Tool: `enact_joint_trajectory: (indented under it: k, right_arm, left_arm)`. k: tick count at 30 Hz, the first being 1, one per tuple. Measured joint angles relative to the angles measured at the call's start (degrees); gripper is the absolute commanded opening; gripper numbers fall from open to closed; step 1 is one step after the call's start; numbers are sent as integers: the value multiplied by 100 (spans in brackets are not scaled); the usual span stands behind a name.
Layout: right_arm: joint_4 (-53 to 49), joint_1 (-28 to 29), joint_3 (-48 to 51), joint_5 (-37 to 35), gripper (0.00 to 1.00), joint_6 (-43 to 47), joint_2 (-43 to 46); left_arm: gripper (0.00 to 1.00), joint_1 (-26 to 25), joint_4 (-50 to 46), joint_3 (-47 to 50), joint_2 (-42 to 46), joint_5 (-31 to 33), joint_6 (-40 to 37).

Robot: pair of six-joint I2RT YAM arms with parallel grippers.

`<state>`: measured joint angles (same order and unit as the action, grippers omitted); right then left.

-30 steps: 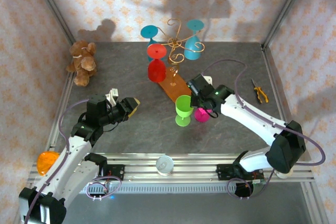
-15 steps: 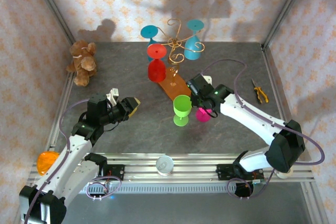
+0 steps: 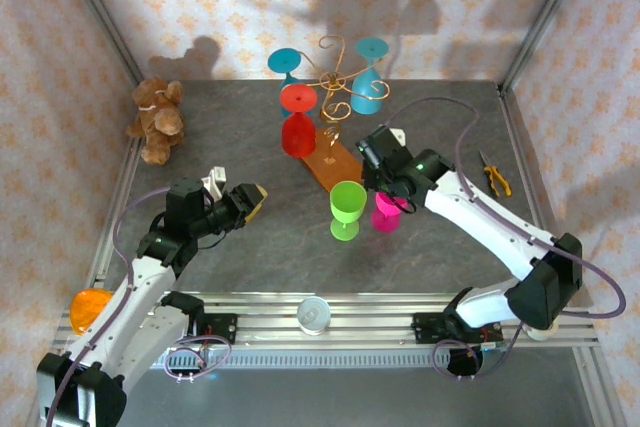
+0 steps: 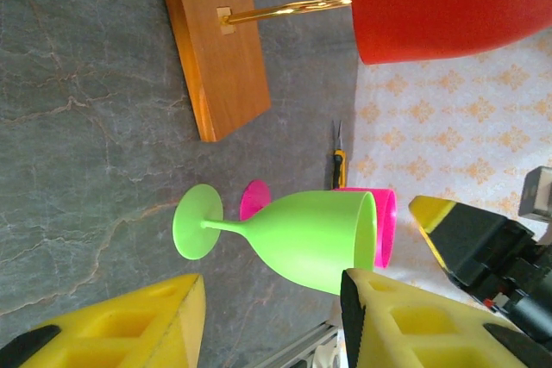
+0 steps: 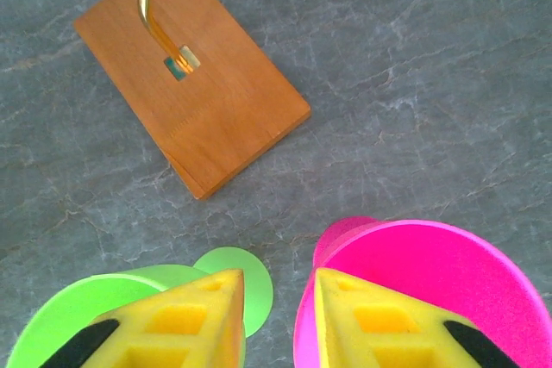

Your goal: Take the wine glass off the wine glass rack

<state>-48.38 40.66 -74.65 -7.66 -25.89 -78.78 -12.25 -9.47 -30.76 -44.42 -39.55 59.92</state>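
Green glass (image 3: 347,203), pink glass (image 3: 388,212) either side of right gripper (image 5: 274,295), apart, empty; left gripper (image 3: 252,201) apart, empty.

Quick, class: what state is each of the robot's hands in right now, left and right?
Left hand: open, holding nothing.
Right hand: slightly open, holding nothing.

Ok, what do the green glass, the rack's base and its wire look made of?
The green glass looks like plastic: opaque, matte, evenly coloured. The base looks like wood with a smooth satin finish and visible grain. The wire seems to be metal: shiny gold, thin, bent into curls.
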Motion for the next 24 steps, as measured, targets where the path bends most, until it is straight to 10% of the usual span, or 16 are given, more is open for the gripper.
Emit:
enact_joint_trajectory:
  k: [7, 14, 24]
  right_arm:
    - [-632, -140, -833, -22, 25, 101, 293]
    - [-850, -1670, -1888, 914, 26, 245, 697]
    - [68, -3438, -2651, 3338, 53, 107, -413]
  left_arm:
    - [43, 0, -223, -890, -256, 0, -42]
    - [41, 461, -236, -1825, -837, -48, -44]
    - [43, 866, -376, -3095, -1825, -66, -153]
